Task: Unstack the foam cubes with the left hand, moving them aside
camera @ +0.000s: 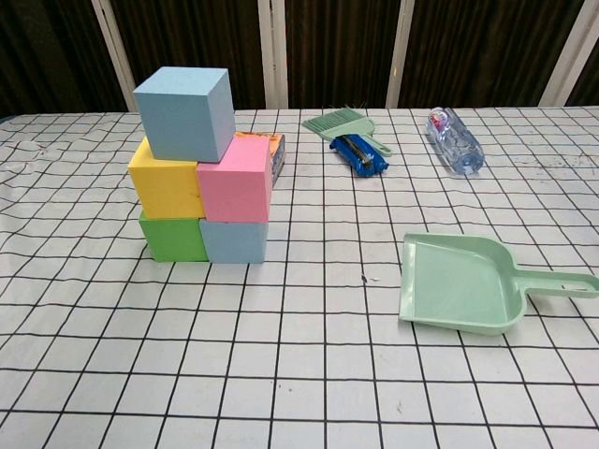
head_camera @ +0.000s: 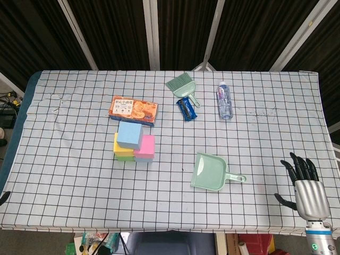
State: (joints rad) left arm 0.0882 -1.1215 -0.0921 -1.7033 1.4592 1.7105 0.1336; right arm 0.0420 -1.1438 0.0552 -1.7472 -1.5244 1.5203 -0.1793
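Foam cubes stand stacked left of the table's middle. A light blue cube (head_camera: 129,135) (camera: 184,112) tops the stack, resting on a yellow cube (head_camera: 123,144) (camera: 167,185) and a pink cube (head_camera: 144,146) (camera: 235,184). Below them sit a green cube (camera: 173,238) and a grey-blue cube (camera: 234,241). My right hand (head_camera: 305,183) is held above the table's near right edge, fingers spread and empty, far from the stack. Only a fingertip of my left hand appears, at the left edge of the head view.
An orange snack box (head_camera: 134,109) lies just behind the stack. A green dustpan (head_camera: 210,172) (camera: 461,283) lies right of centre. At the back are a green hand brush (head_camera: 181,85), a blue packet (head_camera: 186,109) and a water bottle (head_camera: 224,100).
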